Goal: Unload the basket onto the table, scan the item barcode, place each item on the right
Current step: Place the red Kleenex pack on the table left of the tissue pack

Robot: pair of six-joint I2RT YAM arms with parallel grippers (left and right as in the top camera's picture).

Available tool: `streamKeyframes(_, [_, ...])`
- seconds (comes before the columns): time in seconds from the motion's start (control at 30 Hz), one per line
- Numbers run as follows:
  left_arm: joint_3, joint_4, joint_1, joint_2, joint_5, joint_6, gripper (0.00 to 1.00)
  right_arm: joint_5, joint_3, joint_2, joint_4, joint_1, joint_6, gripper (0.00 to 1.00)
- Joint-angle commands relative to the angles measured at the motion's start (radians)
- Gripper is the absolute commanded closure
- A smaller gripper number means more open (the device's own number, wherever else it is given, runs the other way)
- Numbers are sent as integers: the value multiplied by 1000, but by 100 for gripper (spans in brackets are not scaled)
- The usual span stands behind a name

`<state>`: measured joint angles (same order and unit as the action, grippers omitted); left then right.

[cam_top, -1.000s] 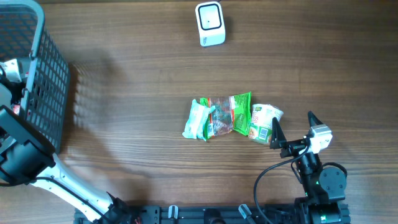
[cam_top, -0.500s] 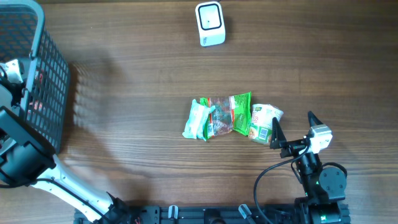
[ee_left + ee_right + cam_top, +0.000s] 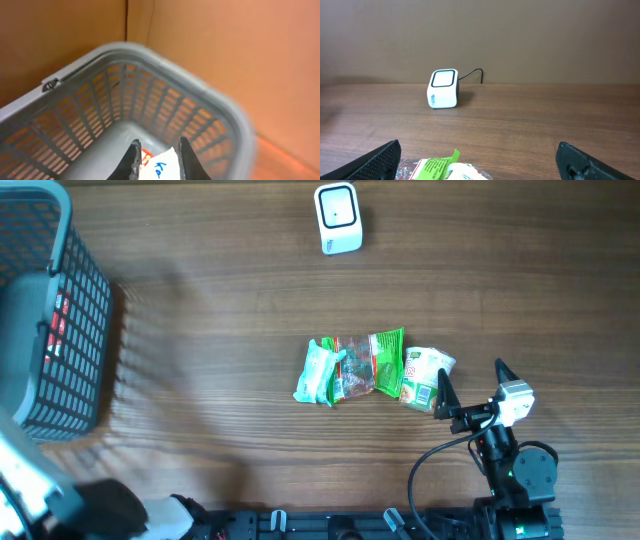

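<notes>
L gripper (image 3: 159, 143) pinched tight on white packet (image 3: 163, 168) w/ red + blue print, above grey basket (image 3: 165, 65); packet's long axis + facing cut off by frame edge, couldn't tell; R gripper (image 3: 470, 373) spread wide, holding nothing, just beside row of snack packs (image 3: 372, 366); scanner (image 3: 337, 218) well apart.

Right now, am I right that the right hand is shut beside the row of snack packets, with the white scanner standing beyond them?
Not quite: the right hand is wide open, as the right wrist view shows. It is beside the row of snack packets, with the white scanner standing beyond them.
</notes>
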<state>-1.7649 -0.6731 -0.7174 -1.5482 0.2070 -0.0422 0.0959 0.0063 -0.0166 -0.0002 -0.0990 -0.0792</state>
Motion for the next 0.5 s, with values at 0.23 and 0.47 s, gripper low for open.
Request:
streamKeyframes(0.23, [18,-571,591,177,-12,-123,96,-10,-1,3,4,3,-6,0])
streamKeyframes(0.47, [389,-481,951,-11,-44,-153,96,-10,-1,3,4,3,-6,0])
